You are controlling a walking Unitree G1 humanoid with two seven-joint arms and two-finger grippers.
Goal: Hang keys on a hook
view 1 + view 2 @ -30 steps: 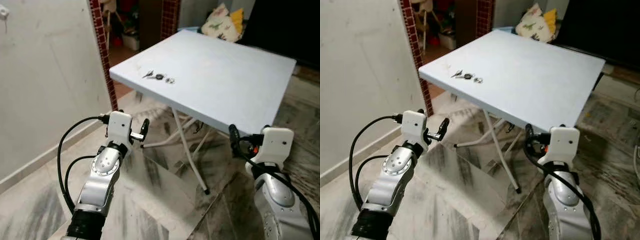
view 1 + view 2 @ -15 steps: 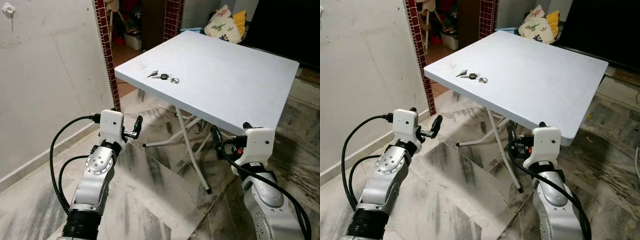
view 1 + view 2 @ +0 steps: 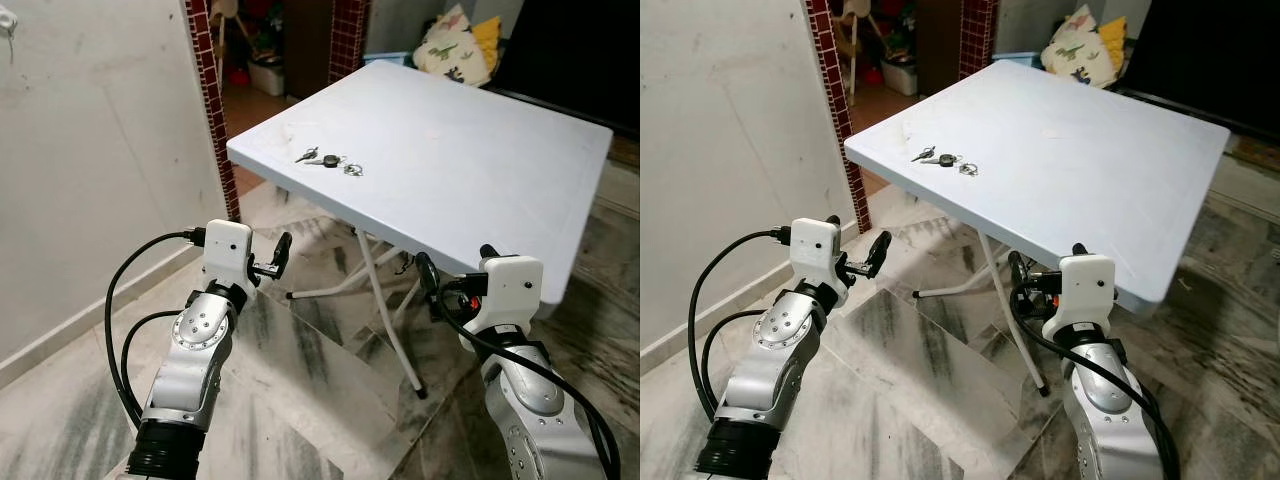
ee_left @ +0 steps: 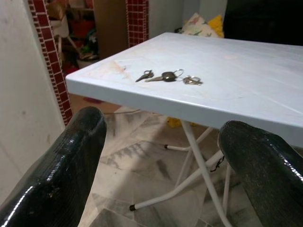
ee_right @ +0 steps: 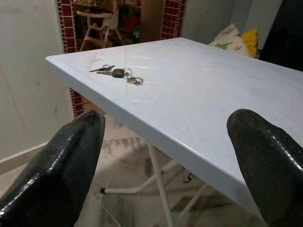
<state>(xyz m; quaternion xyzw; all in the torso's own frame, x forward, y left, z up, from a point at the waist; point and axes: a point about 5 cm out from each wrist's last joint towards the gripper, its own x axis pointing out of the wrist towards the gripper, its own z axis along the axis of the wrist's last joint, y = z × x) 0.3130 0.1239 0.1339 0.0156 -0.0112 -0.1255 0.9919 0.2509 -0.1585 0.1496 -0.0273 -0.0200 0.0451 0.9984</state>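
Both claws, left claw (image 4: 161,156) and right claw (image 5: 165,156), gape empty; raise your left one above the bench (image 3: 480,170) edge, toward the keys (image 3: 328,161) ahead.

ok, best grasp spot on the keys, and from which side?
Probably the dark key head in the middle of the keys, pinched from straight above: the bunch lies flat and spread out near the left corner of the table, so nothing stands up for a sideways grip. The left gripper, open, is nearer.

Metal keys (image 3: 329,160), smooth matt plastic table (image 3: 470,170)
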